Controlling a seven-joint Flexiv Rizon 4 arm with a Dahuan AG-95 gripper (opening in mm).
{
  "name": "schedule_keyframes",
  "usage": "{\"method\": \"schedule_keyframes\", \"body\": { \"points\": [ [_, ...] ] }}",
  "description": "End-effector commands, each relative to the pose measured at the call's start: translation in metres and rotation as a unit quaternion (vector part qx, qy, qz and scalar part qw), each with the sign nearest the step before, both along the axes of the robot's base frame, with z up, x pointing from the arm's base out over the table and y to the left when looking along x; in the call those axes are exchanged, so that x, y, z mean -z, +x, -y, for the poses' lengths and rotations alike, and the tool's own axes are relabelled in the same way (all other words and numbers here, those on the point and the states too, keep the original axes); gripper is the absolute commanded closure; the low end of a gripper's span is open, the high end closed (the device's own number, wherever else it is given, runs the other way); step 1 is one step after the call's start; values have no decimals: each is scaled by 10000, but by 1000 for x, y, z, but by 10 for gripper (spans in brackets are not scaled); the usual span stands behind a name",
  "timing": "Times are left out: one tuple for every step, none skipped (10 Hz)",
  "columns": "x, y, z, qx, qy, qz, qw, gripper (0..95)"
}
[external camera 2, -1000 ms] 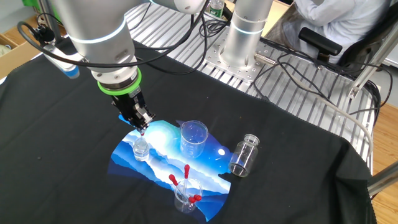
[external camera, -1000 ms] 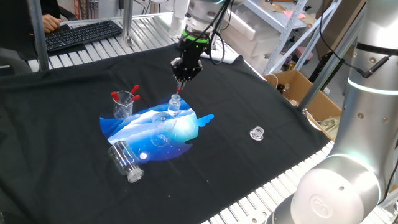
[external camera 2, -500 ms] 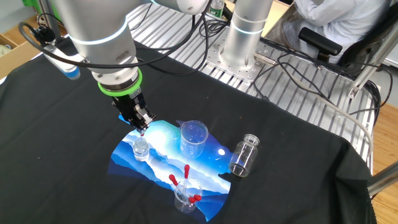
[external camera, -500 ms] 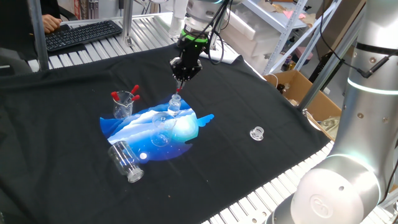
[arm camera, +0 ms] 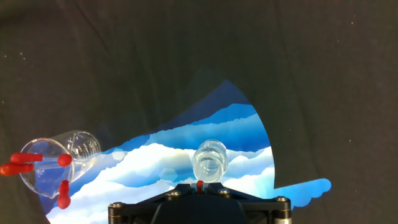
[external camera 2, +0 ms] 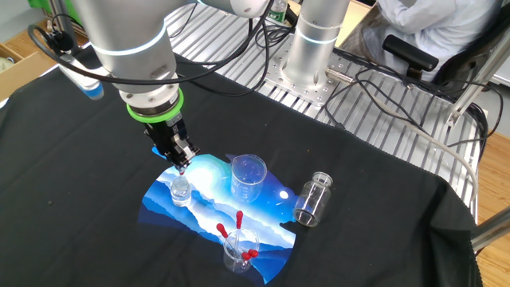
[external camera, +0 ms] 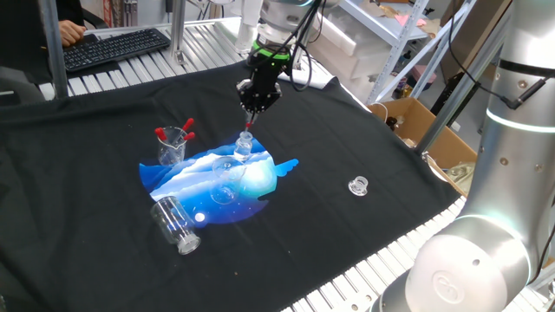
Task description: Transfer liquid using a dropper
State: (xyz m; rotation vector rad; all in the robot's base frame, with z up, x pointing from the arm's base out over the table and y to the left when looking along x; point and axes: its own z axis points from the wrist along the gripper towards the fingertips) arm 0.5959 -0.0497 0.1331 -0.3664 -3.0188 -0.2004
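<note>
The gripper (external camera: 252,113) hangs point-down over the far edge of a blue-and-white printed mat (external camera: 208,186) that lies on the black cloth (external camera: 104,113), and its fingers are clenched on the dropper (external camera: 249,128) by the red bulb, so that only a speck of red shows below the fingertips in both fixed views and at the lower edge of the hand view (arm camera: 199,185). The clear tube of the dropper points down toward the mouth of a small glass bottle (external camera 2: 181,190) standing upright on the mat directly beneath; whether the tip is inside the neck or just above it cannot be told. In the hand view the bottle (arm camera: 210,160) sits just above the gripper body, its round opening facing the camera. Near the middle of the mat stands a taller beaker (external camera 2: 248,177), upright. At the mat's left end in the first fixed view a small beaker (external camera: 172,146) holds spare red-bulbed droppers (external camera: 187,125). A larger jar (external camera: 176,224) lies on its side at the near edge of the mat, and a small clear lid (external camera: 358,185) rests well apart on the cloth to the right
</note>
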Motion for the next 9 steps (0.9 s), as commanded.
{"method": "schedule_keyframes", "body": {
  "points": [
    [0,0,0,34,-6,-3,10000,760],
    [0,0,0,51,-11,-8,10000,760],
    [0,0,0,63,-13,-11,10000,760],
    [0,0,0,70,-17,-12,10000,760],
    [0,0,0,75,-18,-14,10000,760],
    [0,0,-1,36,-19,-15,10000,760],
    [0,-2,-1,-24,-17,-17,10000,760],
    [0,-4,-1,-60,-25,-27,10000,760],
    [-2,-6,-2,-82,-41,-57,9999,760]
  ]
}}
